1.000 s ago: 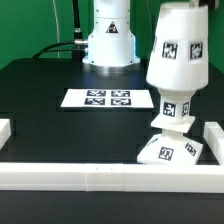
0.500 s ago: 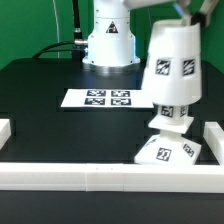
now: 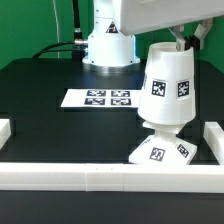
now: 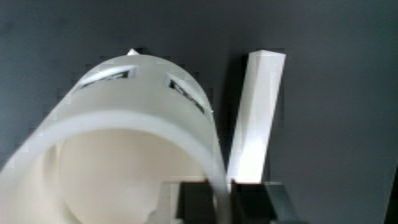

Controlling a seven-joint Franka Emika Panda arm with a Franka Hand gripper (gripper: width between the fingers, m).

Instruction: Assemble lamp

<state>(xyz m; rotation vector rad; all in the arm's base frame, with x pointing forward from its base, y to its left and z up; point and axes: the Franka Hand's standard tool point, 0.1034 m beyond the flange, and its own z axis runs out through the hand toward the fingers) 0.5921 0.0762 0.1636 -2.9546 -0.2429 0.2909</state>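
Pinching the rim of the shade point(image 3: 166, 88), the pincer point(image 4: 224, 192) holds it right below itself, lowered over the bulb and nearly down on the base point(image 3: 162, 152), so only seating and letting go seem left.

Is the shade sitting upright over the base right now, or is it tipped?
Slightly tipped. In the exterior view the shade leans toward the camera above the base, hiding the bulb. The gripper is at its rim.
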